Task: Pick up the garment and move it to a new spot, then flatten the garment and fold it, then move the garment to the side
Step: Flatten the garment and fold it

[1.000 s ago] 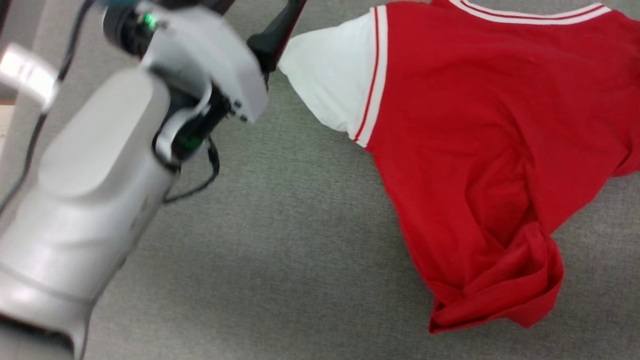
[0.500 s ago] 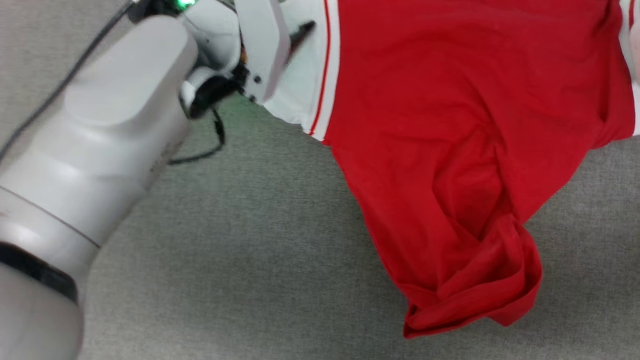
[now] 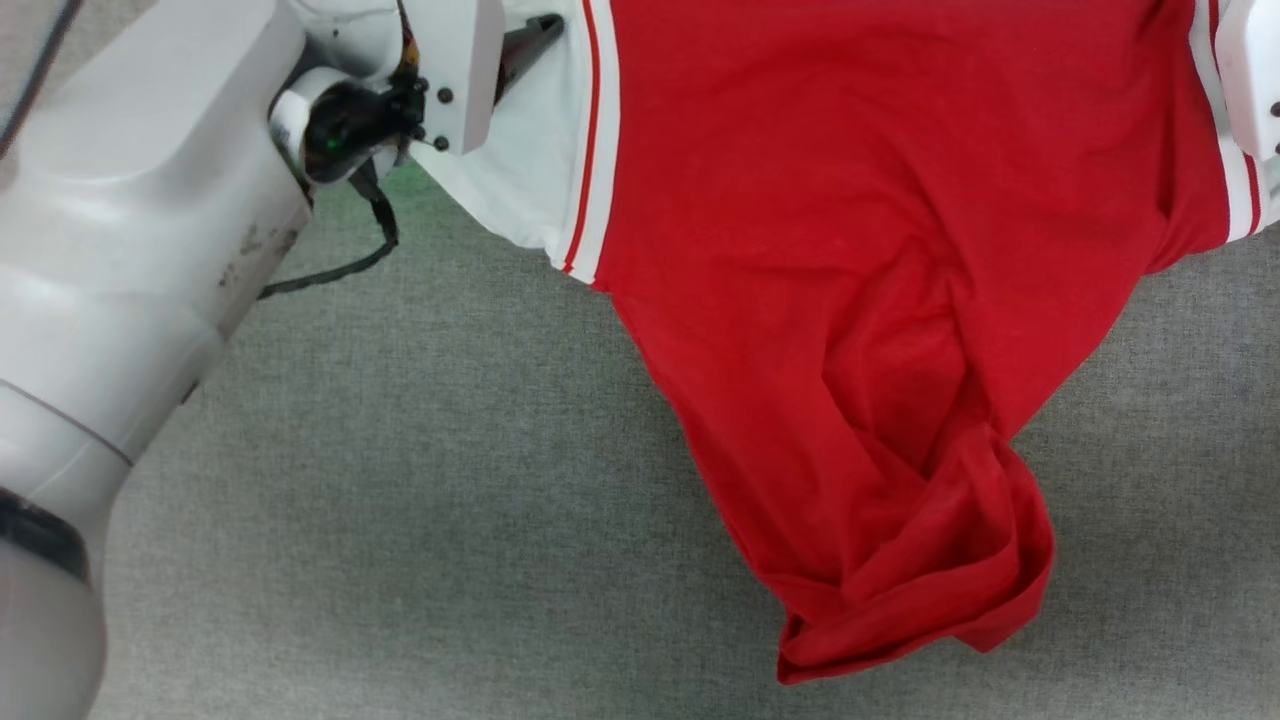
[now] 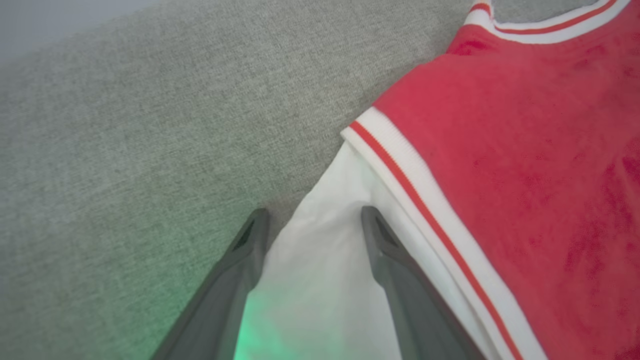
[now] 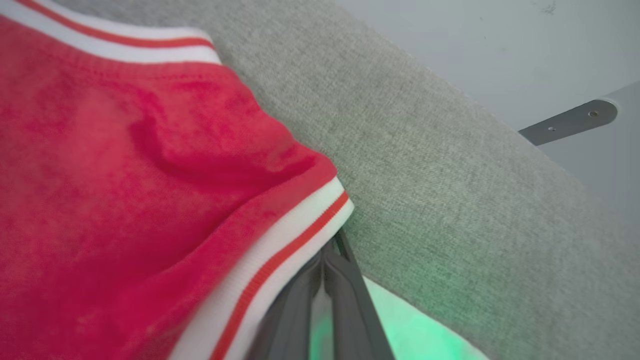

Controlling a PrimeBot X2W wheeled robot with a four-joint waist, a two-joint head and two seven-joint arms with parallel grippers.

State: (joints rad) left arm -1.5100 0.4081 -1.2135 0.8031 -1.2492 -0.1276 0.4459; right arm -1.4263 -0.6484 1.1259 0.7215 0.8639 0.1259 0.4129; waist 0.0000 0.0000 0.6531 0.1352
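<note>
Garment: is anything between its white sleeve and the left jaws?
Nothing visible: the white sleeve of the garment lies between the open left jaws, over the grey cloth surface.

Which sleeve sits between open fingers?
The sleeve on the robot's left: the left end effector straddles it open; the right end effector is shut on the other sleeve.

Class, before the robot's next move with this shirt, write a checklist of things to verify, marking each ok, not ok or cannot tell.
1. The left tool is open: ok.
2. The white sleeve lies between its fingers: ok.
3. The right tool is shut at the other sleeve's striped trim: ok.
4. The right tool really pinches cloth: cannot tell.
5. The shirt lies flat: not ok, its hem is bunched.
</note>
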